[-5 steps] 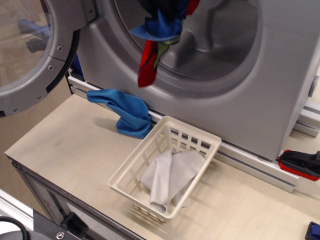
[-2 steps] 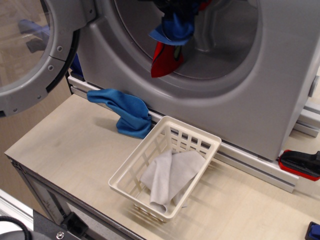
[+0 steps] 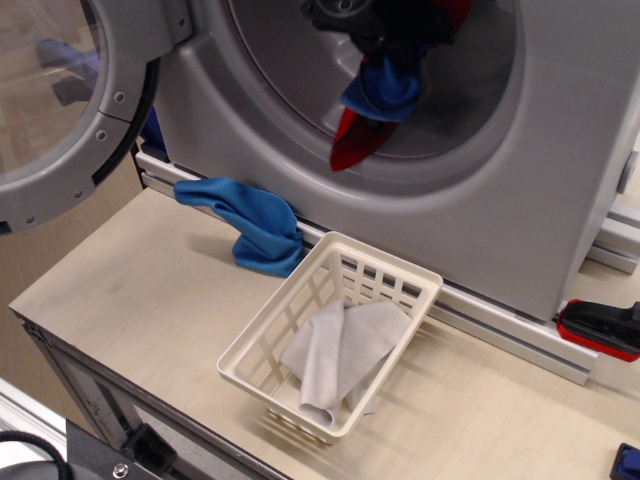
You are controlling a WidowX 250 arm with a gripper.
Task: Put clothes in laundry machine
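The laundry machine [image 3: 520,200] is a large silver-grey front-loader with its round door [image 3: 70,110] swung open at the left. My gripper [image 3: 385,35] is dark, at the top edge of the view, inside the drum mouth. It is shut on the clothes [image 3: 375,100], a bundle of blue and red fabric that hangs down in front of the drum's inner wall. The red piece dangles lowest, above the drum's lower rim. The fingertips are hidden by the fabric.
A plain bright blue cloth [image 3: 250,220] lies on the wooden table [image 3: 130,290] against the machine's base. A white lattice basket [image 3: 330,340] in front holds a light grey cloth [image 3: 340,345]. A red-and-black object [image 3: 600,328] lies at the right edge.
The gripper and the hanging bundle have moved to the right and further into the drum mouth. The red piece now hangs nearer the drum's middle. Nothing else moved.
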